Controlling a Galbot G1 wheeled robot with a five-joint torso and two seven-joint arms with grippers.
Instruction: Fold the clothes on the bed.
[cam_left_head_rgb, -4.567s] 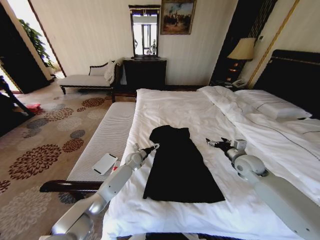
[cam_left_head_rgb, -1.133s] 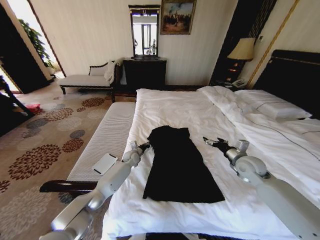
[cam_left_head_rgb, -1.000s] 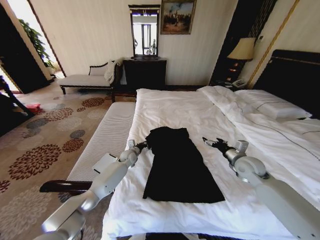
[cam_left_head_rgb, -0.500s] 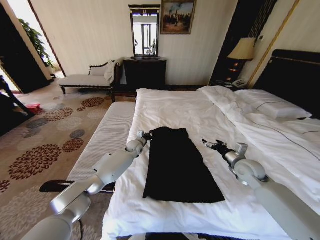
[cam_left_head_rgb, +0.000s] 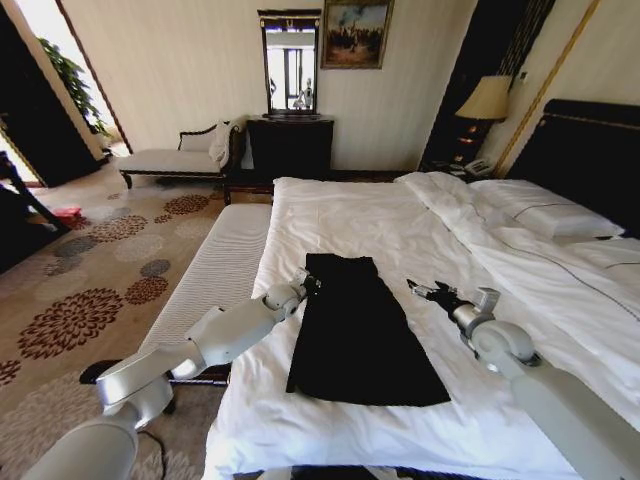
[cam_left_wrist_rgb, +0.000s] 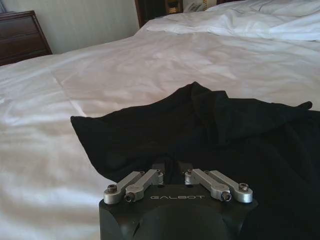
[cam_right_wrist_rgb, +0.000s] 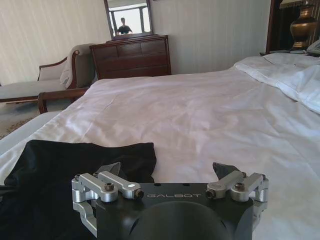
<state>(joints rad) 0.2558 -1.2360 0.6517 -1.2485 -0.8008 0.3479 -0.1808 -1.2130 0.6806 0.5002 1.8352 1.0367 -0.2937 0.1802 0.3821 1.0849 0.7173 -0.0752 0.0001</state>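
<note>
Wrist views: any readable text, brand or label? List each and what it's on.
"GALBOT", on the black body of the left hand, in the left wrist view.
"GALBOT", on the black body of the right hand, in the right wrist view.
No text can be read on the black T-shirt or the bed.
The framed painting on the wall carries nothing legible.

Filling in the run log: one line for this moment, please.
left gripper: shut on T-shirt left edge | right gripper: open, over bed beside shirt | shirt: left side being folded in
</note>
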